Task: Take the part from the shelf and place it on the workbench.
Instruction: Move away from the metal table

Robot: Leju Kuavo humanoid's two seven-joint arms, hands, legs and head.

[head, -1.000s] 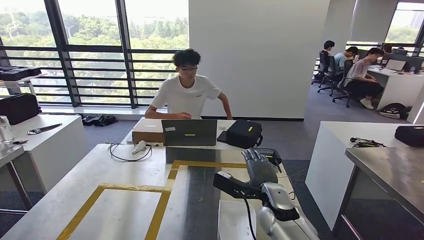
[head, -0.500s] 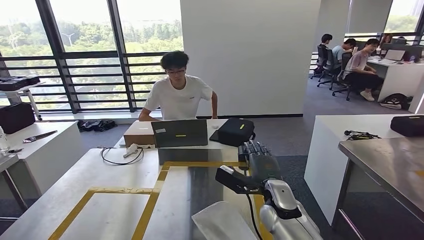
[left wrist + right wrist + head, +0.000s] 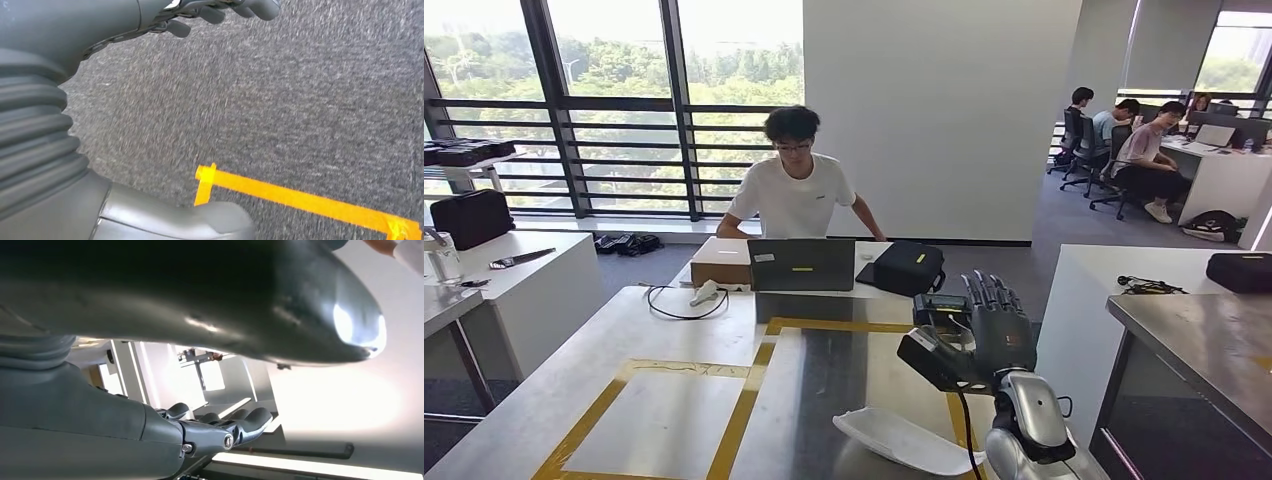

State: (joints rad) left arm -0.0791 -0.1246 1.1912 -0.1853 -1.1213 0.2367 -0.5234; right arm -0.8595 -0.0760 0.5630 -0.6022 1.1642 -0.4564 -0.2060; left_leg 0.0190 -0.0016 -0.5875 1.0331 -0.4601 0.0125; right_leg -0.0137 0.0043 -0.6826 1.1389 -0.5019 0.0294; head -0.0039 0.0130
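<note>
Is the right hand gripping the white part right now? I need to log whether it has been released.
No: in the head view the right hand is raised with fingers upright and apart, while the white part lies on the workbench below it.

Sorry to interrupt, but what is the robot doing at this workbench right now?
The white part lies on the workbench, mostly inside the yellow tape outline. The right hand is raised above it, fingers extended, holding nothing. The left hand hangs over the carpet. A person works at a laptop across the bench.
</note>
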